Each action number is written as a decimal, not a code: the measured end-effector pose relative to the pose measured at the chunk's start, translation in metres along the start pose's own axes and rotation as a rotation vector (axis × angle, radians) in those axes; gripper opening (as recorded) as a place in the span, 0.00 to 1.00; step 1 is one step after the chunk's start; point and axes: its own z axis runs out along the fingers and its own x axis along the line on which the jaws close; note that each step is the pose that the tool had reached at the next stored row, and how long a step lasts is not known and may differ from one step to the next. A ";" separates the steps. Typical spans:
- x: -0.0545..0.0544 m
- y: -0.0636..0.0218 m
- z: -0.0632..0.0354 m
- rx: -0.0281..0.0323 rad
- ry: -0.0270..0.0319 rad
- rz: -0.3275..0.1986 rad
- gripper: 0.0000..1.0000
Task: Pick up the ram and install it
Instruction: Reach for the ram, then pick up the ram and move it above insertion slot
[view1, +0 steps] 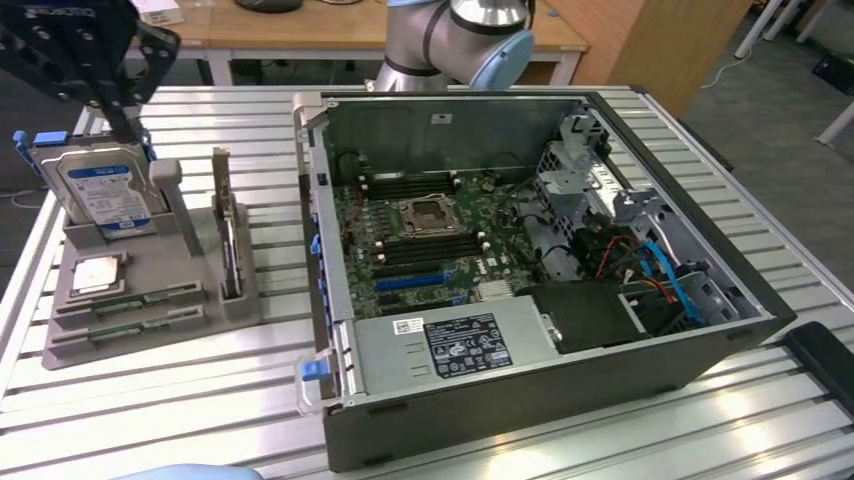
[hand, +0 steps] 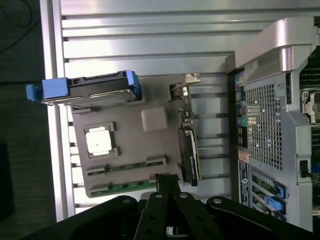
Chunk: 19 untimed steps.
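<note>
We see the gripper (view1: 123, 118) hanging in the air over the grey holder tray (view1: 160, 345), its two fingers pressed together at the tips with nothing between them. In the wrist view the black fingers (hand: 161, 186) run to a single closed point (hand: 167, 179).

The ram (view1: 134, 330) lies below the gripper and clear of it. It is a narrow green stick seated lengthwise in the outermost slot of the tray. In the wrist view the green strip (hand: 127, 186) runs along the tray's edge, and one of its ends comes in just beside the closed fingertips. A second stick (view1: 134, 302) sits in the slot next to it, one step further in under the gripper.

In the exterior view the gripper stands nearer the tray's other end. The hard drive (view1: 100, 195) stands upright there with its blue label facing us, right beneath the fingers. Between that drive and the ram, the square silver-topped CPU (view1: 96, 275) rests flat in its pocket.

The open computer case (view1: 534, 400) lies well to one side of the gripper on the slatted aluminium table (view1: 200, 420). Its motherboard (view1: 427, 240) is exposed, and the ram is apart from it.
</note>
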 end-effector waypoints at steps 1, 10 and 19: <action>0.005 -0.0003 -0.0002 0.0001 0.0001 0.000 0.10; 0.045 -0.0029 -0.0012 0.0000 0.0000 0.000 0.10; 0.049 -0.0032 -0.0013 0.0000 0.0000 0.000 0.10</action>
